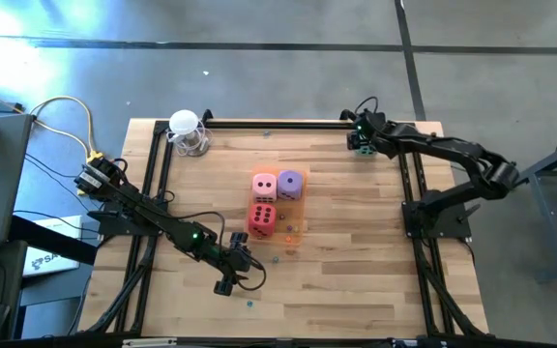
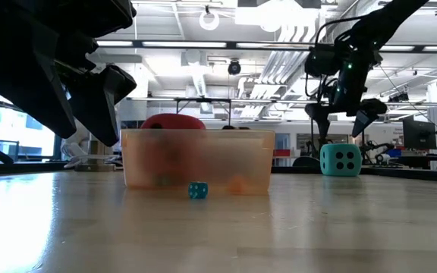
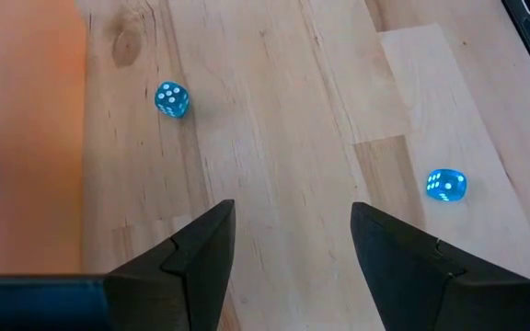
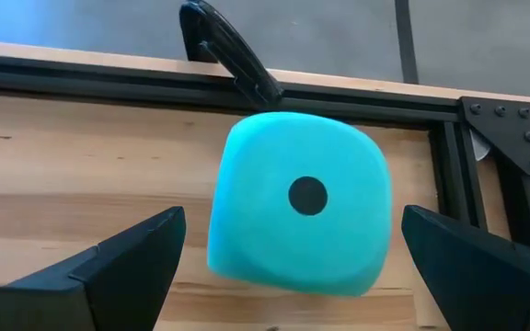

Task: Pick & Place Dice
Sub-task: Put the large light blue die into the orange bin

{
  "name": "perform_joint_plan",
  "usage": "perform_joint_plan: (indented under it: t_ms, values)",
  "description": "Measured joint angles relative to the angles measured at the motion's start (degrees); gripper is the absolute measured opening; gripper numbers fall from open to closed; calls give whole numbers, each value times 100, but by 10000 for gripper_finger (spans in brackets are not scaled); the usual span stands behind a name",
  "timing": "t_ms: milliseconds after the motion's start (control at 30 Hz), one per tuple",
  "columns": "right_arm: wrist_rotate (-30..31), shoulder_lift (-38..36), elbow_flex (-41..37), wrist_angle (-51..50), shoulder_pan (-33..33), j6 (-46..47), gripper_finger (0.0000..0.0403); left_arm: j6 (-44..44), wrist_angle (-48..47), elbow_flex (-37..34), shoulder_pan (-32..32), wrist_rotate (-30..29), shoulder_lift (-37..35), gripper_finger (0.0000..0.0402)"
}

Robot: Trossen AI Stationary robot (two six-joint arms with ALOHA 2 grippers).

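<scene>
Seen from above, the wooden slatted table point(image 1: 337, 280) carries a flat translucent orange tray point(image 1: 295, 224) near its centre. Three soft foam cubes with pips sit together there: the pink die point(image 1: 264, 186) at the tray's 11 o'clock, the purple die point(image 1: 290, 185) touching it at 1 o'clock, and the red die point(image 1: 262, 218) just below the pink one, at about 7 o'clock.

The fourth cube, the teal die point(image 4: 299, 205), rests on the wood at the table's 1 o'clock corner, just inside the black metal frame rail point(image 4: 90, 75). The right gripper point(image 4: 293, 267) hangs directly over it with its two dark fingers spread wide, one on each side of the cube and neither touching it; the one-pip face looks straight up between them. In the low view the teal die stands on the table surface with the fingers above it.

The left gripper point(image 3: 288, 248) is at the table's 7 o'clock, low over bare wood, its fingers apart with nothing between them. Two tiny blue dice point(image 3: 172, 99) lie ahead of it, well apart from each other, and the tray's edge runs just beside it.

A white round object point(image 1: 186, 126) stands at the 11 o'clock corner.
</scene>
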Motion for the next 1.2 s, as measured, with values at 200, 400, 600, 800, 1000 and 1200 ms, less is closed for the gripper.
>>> perform_joint_plan:
  t_ms: [200,400,600,800,1000,1200]
  values:
    - [126,48,0,0,-49,-13,396,24,0,0,0,-2,0,210]
    - [91,48,0,-14,-63,-11,396,0,0,0,0,0,0,210]
    - [73,48,0,-15,-74,-11,396,-3,1,0,0,0,0,210]
    - [45,111,0,-12,-140,5,396,-7,1,0,0,0,0,210]
    - [-18,398,0,118,-220,4,396,-20,0,0,0,2,0,210]
    - [36,610,2,273,-260,-13,396,-19,2,0,0,2,0,210]
